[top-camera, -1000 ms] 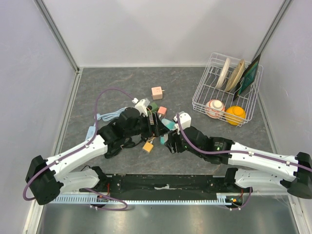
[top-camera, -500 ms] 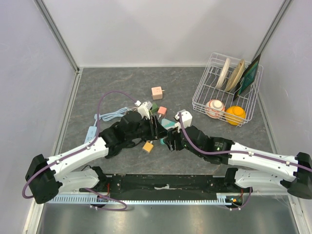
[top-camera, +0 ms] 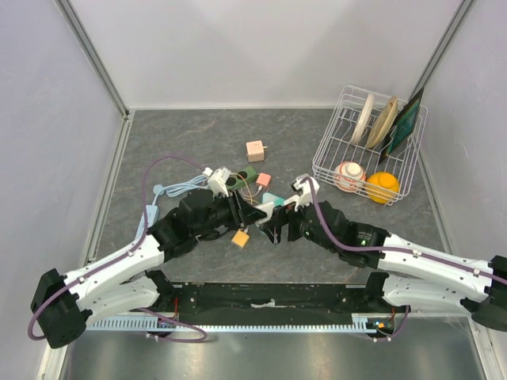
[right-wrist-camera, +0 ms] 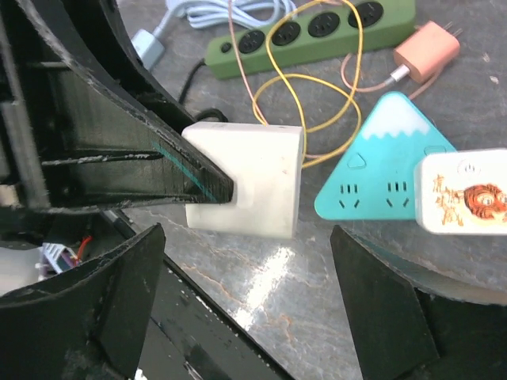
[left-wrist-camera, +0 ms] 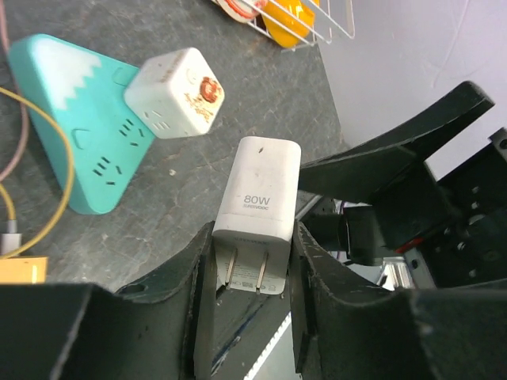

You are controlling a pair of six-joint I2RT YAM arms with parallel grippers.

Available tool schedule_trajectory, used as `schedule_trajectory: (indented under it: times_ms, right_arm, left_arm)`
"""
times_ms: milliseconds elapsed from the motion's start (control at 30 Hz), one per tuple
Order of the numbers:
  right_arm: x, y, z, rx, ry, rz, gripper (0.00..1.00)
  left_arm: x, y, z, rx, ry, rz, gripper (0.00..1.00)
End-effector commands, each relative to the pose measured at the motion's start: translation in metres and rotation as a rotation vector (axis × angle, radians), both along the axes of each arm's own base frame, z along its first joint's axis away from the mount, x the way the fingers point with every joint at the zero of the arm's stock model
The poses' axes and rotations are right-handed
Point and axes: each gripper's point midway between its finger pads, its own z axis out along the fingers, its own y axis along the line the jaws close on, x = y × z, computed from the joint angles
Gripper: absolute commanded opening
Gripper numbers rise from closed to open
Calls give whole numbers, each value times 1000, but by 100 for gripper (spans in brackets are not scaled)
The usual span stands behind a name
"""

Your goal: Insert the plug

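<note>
Top view: both arms are reaching in from the bottom corners and meeting at the middle of the grey table (top-camera: 182, 134). Over the last second the left gripper (top-camera: 255, 212) has barely moved and the right gripper (top-camera: 276, 226) has pushed up towards it, so the two are now nearly tip to tip. The white 80W charger (top-camera: 267, 208) is sitting between them, above the table, just below the teal triangular power strip (top-camera: 274, 197). This looks like a handover being set up. Both elbows are staying low and the forearms are angling inward.

Left wrist view: the left gripper is clamping the charger at the lower centre of the frame. Its two prongs are pointing back into the jaws, towards the camera. Held this way it probably cannot be plugged in, hence the likely pass. A white cube adapter (left-wrist-camera: 174, 91) is sitting on the teal strip at upper left.

Right wrist view: the right gripper is spread wide, holding nothing, its fingers at the lower left and lower right. The charger is hanging in the middle, ahead of the gap. A green power strip (right-wrist-camera: 317, 32) is lying at the top, a yellow cable (right-wrist-camera: 317, 87) looping across it. Either strip could be the socket.
</note>
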Motion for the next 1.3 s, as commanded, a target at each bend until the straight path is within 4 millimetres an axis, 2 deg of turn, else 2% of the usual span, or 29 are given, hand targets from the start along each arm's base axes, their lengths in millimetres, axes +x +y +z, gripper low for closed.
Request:
schedule_trajectory:
  times_ms: [0,33,67,100,167,200,233,333,400,467,500,667,1067,1100,1233,1267]
  right_arm:
    - [0,14,47,189,0,114,96]
    - [1,15,54,222,-2,132,98]
    - [-1,17,59,244,9,174,98]
    - [-1,17,62,265,16,188,98]
    - [5,16,71,310,16,207,98]
    - [0,19,79,345,17,259,97]
    - [6,17,78,362,31,252,95]
    - [4,21,86,438,55,307,88]
    - [2,24,91,466,59,347,87]
    - [6,24,88,467,74,344,86]
    - [8,24,88,473,70,348,84]
    - [16,23,85,491,94,346,82]
    - [14,32,92,559,119,413,58]
    - [15,33,89,557,129,413,53]
    - [14,35,84,556,149,418,46]
    - [15,35,83,556,153,417,40]
  left_arm:
    - [11,15,26,-157,-56,39,2]
    - [16,22,32,-195,-59,58,2]
    - [12,23,38,-233,-71,29,2]
    - [11,27,34,-251,-57,30,2]
    - [10,33,50,-325,-104,7,2]
    - [8,36,46,-345,-92,0,2]
    - [5,39,51,-371,-103,-13,2]
    - [-2,40,63,-441,-144,-55,2]
    - [-6,40,71,-485,-167,-76,2]
    - [-10,39,73,-510,-168,-98,2]
    - [-14,40,82,-545,-191,-113,2]
    - [-20,38,92,-571,-215,-157,2]
    - [-20,31,98,-571,-226,-201,2]
    - [-20,31,99,-571,-229,-201,2]
    - [-17,30,103,-571,-242,-200,2]
    - [-16,29,103,-569,-244,-199,2]
